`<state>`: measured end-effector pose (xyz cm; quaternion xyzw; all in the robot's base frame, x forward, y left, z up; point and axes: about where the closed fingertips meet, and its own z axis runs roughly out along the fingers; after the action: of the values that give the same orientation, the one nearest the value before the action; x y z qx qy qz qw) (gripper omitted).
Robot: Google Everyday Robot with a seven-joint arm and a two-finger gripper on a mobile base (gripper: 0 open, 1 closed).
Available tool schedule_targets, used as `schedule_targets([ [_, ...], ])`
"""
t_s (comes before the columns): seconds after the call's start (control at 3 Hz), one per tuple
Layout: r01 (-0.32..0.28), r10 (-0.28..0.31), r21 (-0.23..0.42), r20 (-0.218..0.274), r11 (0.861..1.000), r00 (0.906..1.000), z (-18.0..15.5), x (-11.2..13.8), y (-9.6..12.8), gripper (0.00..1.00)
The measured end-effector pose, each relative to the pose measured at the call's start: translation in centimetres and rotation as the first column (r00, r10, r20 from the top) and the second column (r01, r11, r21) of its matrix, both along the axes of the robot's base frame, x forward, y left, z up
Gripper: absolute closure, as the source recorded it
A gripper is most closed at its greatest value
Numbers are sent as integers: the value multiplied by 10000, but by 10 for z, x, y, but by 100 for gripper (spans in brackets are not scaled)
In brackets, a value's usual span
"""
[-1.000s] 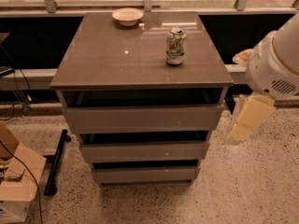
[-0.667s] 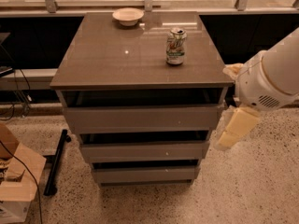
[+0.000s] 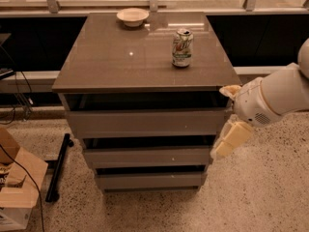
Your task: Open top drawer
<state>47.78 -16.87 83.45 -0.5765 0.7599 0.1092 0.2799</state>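
Note:
The top drawer (image 3: 145, 122) is the uppermost of three stacked grey-brown drawer fronts under a glossy cabinet top (image 3: 111, 57). Its flat handleless panel stands a little forward of the top, with a dark gap above it. My gripper (image 3: 227, 141) has cream-coloured fingers and hangs from the white arm at the cabinet's right front corner, at the height of the gap between the top and middle drawers. It is close to the right end of the drawer fronts.
A drink can (image 3: 182, 47) and a small bowl (image 3: 132, 16) stand on the cabinet top. A cardboard box (image 3: 17, 187) and a black bar (image 3: 58, 166) lie on the speckled floor at the left. A dark wall and railing run behind.
My arm and gripper have moved left toward the cabinet's right front corner. The drawers have not moved.

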Motion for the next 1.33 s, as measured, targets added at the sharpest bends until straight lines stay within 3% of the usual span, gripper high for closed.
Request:
schedule_targets([
  [0.67,289,-285,154,-279,9995,9992,-25,6,11,0],
  [1.33,527,-498,1064,-299,9929,9983,-81,47,33,0],
])
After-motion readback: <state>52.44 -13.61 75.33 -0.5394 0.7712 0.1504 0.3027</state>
